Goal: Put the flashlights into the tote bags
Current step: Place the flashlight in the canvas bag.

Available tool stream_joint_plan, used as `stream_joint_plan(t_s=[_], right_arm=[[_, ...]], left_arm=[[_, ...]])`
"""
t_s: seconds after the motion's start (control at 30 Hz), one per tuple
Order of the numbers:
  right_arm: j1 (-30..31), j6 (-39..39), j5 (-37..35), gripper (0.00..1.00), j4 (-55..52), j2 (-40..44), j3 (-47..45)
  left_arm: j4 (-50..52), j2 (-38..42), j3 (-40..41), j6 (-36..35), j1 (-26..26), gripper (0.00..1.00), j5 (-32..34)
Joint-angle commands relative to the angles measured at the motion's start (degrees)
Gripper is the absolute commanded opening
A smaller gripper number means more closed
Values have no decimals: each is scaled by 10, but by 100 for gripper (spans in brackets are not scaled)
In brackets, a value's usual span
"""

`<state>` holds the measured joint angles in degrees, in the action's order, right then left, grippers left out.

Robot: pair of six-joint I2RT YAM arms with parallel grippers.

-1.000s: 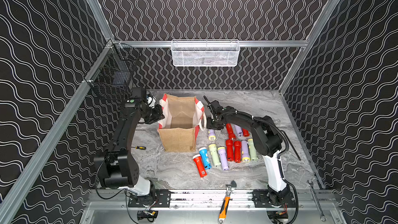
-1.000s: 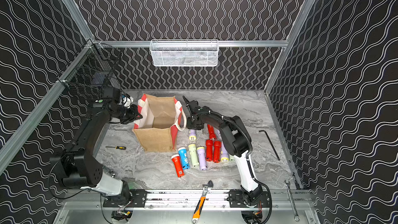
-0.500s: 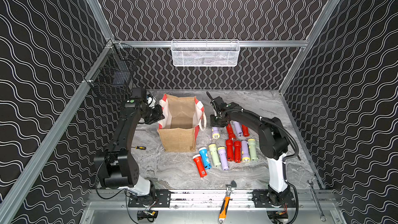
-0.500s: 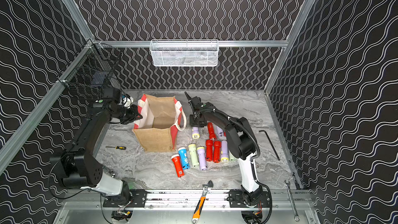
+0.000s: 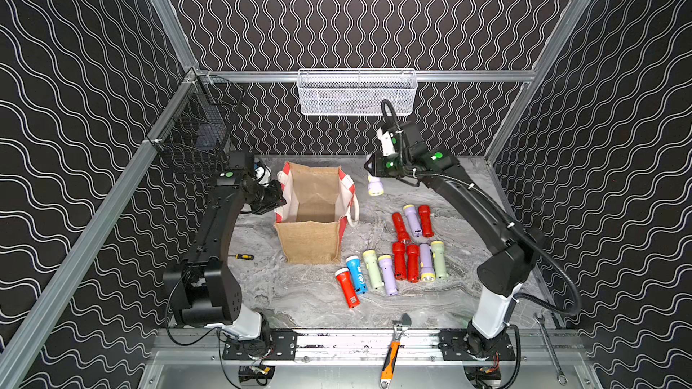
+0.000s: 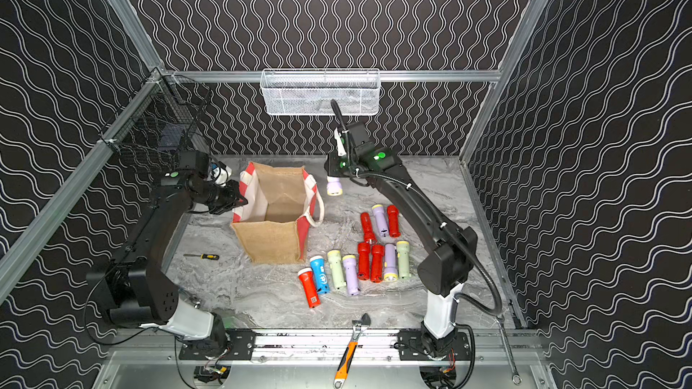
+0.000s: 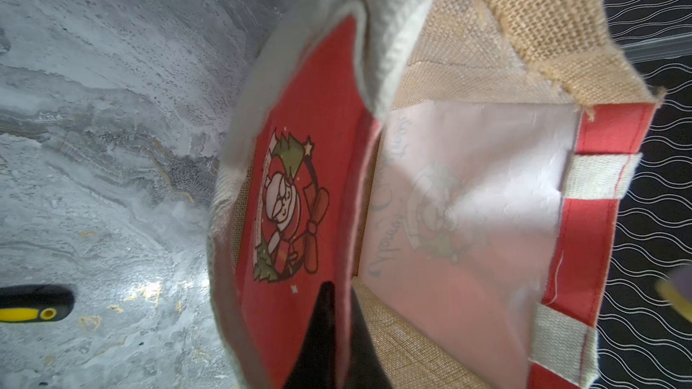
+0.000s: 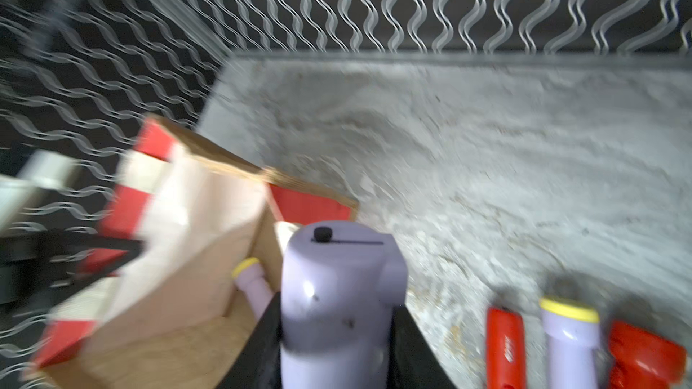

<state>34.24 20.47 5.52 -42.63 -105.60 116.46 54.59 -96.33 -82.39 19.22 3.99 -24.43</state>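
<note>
In a top view, the tote bag (image 5: pixel 310 233) stands at frame centre on the desk (image 5: pixel 299 304). The left pincer (image 5: pixel 280 202) grips its left rim. The right pincer (image 5: pixel 374 177) holds one flashlight (image 5: pixel 375 187) upper right of the bag. Three flashlights (image 5: pixel 413 220) lie right of the bag, behind a row of eight flashlights (image 5: pixel 413 261). The screwdriver (image 5: pixel 243 256) lies lower left of the bag.

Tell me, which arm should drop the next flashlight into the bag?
The right arm. The right gripper holds a lilac flashlight, lifted beside the open bag. The left gripper is shut on the bag's rim, so it isn't free.
</note>
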Motion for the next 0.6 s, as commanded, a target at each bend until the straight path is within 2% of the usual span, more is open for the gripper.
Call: stream_joint_plan(t_s=[0.0,0.13,0.2,0.37,0.57], right_arm=[[1,39,81,26,59,16,15],[1,146,203,26,228,25,-46],[7,192,236,24,260,-2,-39],[60,200,238,24,234,-104,61],[100,225,237,24,257,-149,70]], left_arm=[[-9,2,3,1,0,0,-5],[-18,12,15,6,-1,0,-12],[-21,19,22,6,-1,0,-14],[-25,26,33,3,-1,0,-20],[-33,27,40,2,-1,0,-28]])
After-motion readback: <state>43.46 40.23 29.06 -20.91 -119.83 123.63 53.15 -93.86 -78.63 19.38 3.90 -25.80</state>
